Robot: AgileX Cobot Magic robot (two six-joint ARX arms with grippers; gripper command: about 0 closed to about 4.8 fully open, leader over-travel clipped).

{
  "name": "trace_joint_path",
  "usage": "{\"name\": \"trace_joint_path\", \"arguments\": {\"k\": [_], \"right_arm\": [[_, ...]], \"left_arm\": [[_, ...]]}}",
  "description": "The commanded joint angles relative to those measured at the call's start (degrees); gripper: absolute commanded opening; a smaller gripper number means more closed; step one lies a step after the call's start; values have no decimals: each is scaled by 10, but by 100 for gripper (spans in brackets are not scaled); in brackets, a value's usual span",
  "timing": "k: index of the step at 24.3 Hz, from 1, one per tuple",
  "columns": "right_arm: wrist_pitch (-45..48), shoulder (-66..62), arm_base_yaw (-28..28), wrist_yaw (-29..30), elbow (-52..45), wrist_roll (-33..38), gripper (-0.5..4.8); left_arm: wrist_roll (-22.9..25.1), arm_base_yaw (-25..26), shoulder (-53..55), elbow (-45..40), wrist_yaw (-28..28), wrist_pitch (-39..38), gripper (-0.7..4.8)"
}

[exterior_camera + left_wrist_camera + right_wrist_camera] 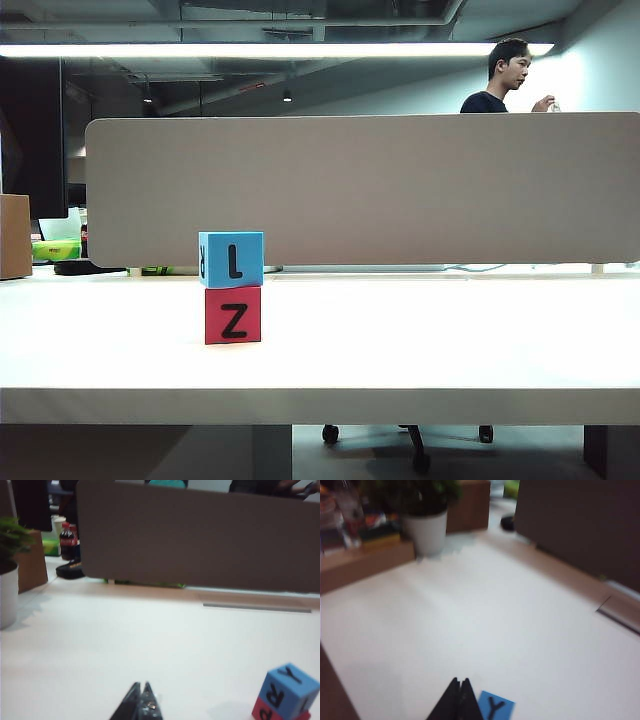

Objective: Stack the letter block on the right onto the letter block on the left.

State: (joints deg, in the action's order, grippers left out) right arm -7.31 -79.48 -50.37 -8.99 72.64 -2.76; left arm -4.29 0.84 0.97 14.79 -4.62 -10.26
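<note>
exterior view: blue block (231,259) sits atop red block (233,315).

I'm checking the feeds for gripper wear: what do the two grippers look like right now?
Only the fingertips show. The left gripper has dark, near-black fingers tapering to a wedge, with a glossy, slightly speckled surface. The right gripper looks the same, a dark pointed wedge, though that view is blurred. No cables, markings or arm links appear in any view.

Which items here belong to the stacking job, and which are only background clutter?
Job: blue letter block sitting on red letter block; left gripper and right gripper, both shut, empty.

Clutter: potted plant, cola bottles, cardboard box, desk divider.
</note>
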Motion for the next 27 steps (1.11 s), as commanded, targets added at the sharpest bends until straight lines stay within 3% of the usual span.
{"name": "trace_joint_path", "arguments": {"k": [1, 5, 12, 20, 23, 27], "right_arm": [[49, 61, -5, -44, -45, 14, -5], [38, 189, -19, -123, -97, 14, -5], [-24, 286, -19, -194, -104, 10, -5], [-144, 393, -19, -286, -104, 12, -5], [-170, 419, -18, -312, -104, 12, -5], [-224, 442, -18, -300, -104, 12, -4]], "left_arm": [[58, -1, 0, -8, -33, -2, -3], [60, 1, -6, -64, -45, 19, -3], [55, -1, -6, -136, -43, 72, -3], [50, -1, -6, -143, 36, 62, -3], [47, -1, -6, -143, 50, 61, -3], [47, -1, -6, -143, 47, 58, -3]]}}
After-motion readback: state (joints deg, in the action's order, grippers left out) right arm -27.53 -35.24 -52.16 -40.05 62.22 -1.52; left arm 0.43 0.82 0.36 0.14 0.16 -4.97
